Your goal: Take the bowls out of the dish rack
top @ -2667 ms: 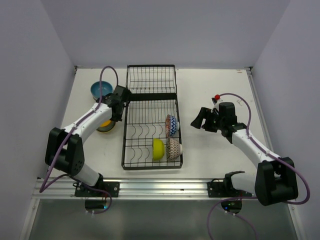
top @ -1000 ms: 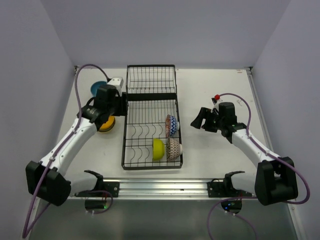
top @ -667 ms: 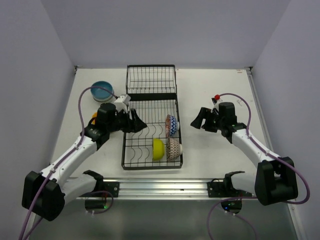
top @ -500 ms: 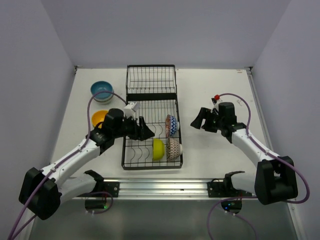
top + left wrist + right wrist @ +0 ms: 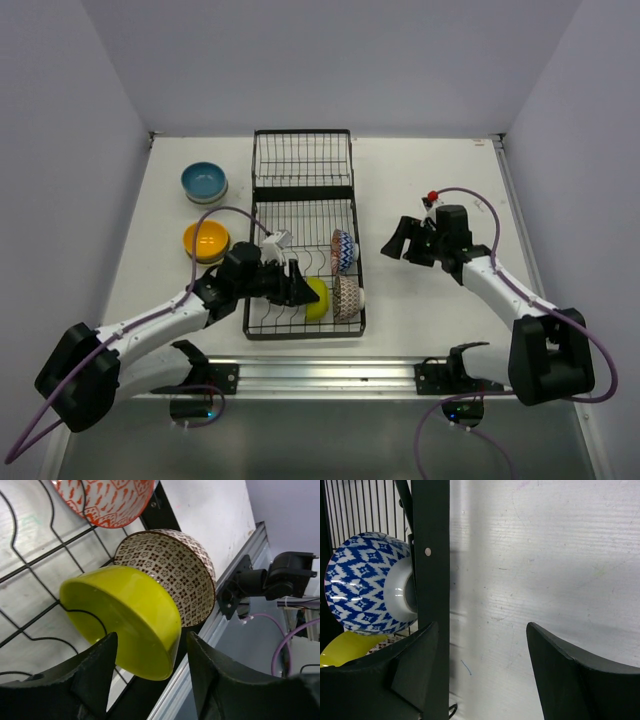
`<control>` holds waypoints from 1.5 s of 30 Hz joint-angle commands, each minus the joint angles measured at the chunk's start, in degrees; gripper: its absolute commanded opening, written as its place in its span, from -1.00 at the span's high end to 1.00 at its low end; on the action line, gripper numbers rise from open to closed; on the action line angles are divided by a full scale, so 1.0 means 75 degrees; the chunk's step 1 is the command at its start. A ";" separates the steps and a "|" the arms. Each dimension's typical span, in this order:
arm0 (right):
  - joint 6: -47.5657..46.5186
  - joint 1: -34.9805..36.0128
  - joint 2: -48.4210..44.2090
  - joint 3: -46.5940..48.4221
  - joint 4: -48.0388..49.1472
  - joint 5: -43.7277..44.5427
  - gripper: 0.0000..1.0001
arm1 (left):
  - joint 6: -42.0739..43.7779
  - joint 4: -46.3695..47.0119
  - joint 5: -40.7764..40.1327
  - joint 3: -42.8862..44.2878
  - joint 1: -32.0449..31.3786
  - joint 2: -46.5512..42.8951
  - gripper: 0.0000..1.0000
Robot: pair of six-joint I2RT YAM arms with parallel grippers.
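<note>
1. I think the left gripper (image 5: 151, 639) is about to grab the green bowl (image 5: 125, 615). Next it must close, then lift.
2. It is part open and holds nothing, with 1 finger on each side of the bowl.
3. The bowl stands on edge in the rack's (image 5: 300, 170) near right corner, beside a brown bowl (image 5: 175, 580).
4. The right gripper (image 5: 398, 238) is open and empty by the rack's right edge.

The left wrist view's top edge is cropping the orange-patterned bowl (image 5: 105, 497). The yellow-green bowl (image 5: 125, 620) is covering part of the brown-patterned bowl (image 5: 180, 575).
</note>
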 commanded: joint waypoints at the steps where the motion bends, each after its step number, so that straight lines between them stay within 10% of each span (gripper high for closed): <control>1: -0.0056 0.0006 0.0063 0.0113 0.0095 0.0076 -0.50 | -0.0614 0.1356 0.0069 -0.0152 -0.0233 0.0079 -0.18; 12: -0.0068 0.0018 0.0145 0.0137 0.0048 0.0053 -0.50 | -0.0956 0.2332 0.0128 -0.0294 -0.0339 0.0642 1.00; 21: -0.0080 0.0006 0.0251 0.0172 0.0012 0.0076 -0.50 | -0.0873 0.3023 0.0281 -0.0399 -0.0339 0.0654 1.00; 45: -0.0115 0.0006 0.0274 0.0195 -0.0034 0.0088 -0.50 | -0.4905 0.7581 -0.2052 -0.1993 -0.0210 0.0489 1.00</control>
